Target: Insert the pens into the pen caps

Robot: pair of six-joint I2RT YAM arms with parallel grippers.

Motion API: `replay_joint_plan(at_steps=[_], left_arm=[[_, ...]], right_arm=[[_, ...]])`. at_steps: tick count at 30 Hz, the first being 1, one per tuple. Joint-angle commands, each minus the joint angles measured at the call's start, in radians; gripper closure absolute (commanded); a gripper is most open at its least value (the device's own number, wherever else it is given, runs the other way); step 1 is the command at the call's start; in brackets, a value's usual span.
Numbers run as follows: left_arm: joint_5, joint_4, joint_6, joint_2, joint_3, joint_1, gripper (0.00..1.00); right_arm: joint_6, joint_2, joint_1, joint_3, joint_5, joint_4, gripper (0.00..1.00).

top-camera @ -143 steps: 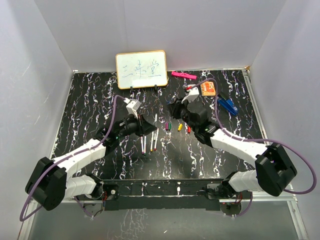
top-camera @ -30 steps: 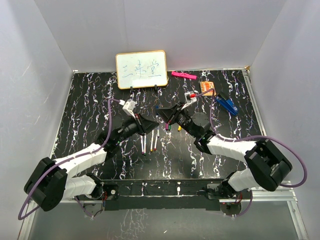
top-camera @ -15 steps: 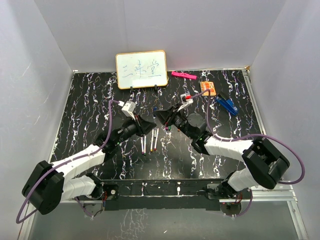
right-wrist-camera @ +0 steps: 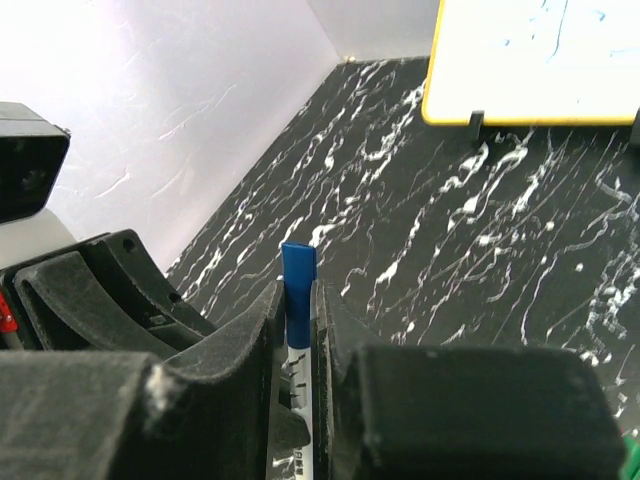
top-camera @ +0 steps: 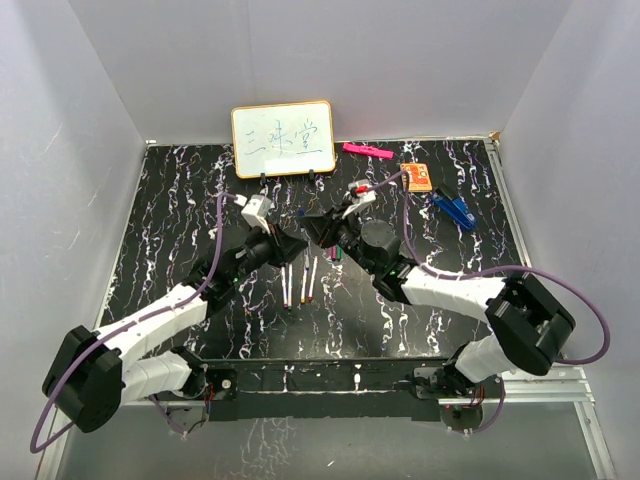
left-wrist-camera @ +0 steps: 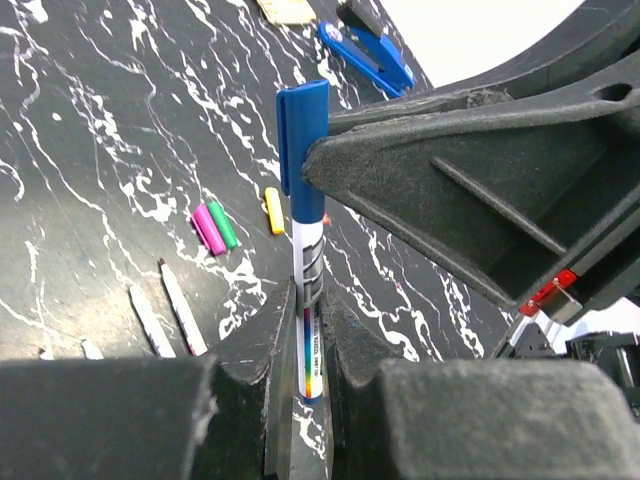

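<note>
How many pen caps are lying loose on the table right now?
4: purple cap and green cap side by side, yellow cap and red cap apart beside them. The held pen with the blue cap may hide more.

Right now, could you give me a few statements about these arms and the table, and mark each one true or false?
1. The left gripper is shut on a white pen. True.
2. The right gripper is open and empty. False: it is shut on the blue cap at that pen's top.
3. A green cap lies beside a magenta cap on the table. True.
4. The whiteboard lies flat by the arms' bases. False: it stands at the far edge.
5. No pens lie on the table. False: loose pens lie there.
</note>
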Motion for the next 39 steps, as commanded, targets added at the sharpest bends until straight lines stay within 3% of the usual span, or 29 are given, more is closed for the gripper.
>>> replay_joint_plan(at_steps=[1, 8, 15, 20, 25, 30, 39], left_arm=[[-0.042, 0.047, 0.04, -0.036, 0.121, 0.023, 1.0], [0.002, -0.182, 0.029, -0.052, 0.062, 0.024, 1.0], [-0.188, -0.396, 0.057, -0.091, 0.092, 0.027, 1.0], [-0.26, -0.502, 0.122, 0.035, 0.229, 0.074, 1.0], [-0.182, -0.532, 0.084, 0.196, 0.338, 0.235, 1.0], [-0.173, -0.588, 0.1, 0.339, 0.446, 0.295, 1.0], [-0.169, -0.726, 0.154, 0.554, 0.586, 0.327, 1.0]], right_arm=[[-0.112, 0.007, 0.04, 0.111, 0.061, -0.231, 0.86], [-0.224, -0.102, 0.029, 0.242, 0.313, -0.28, 0.48], [-0.275, -0.256, 0.026, 0.19, 0.445, -0.288, 0.33], [-0.268, -0.291, 0.026, 0.169, 0.495, -0.335, 0.29], [-0.258, -0.272, 0.024, 0.186, 0.579, -0.427, 0.04], [-0.25, -0.267, 0.012, 0.169, 0.623, -0.461, 0.02], [-0.16, -0.152, -0.033, 0.242, 0.599, -0.664, 0.02]])
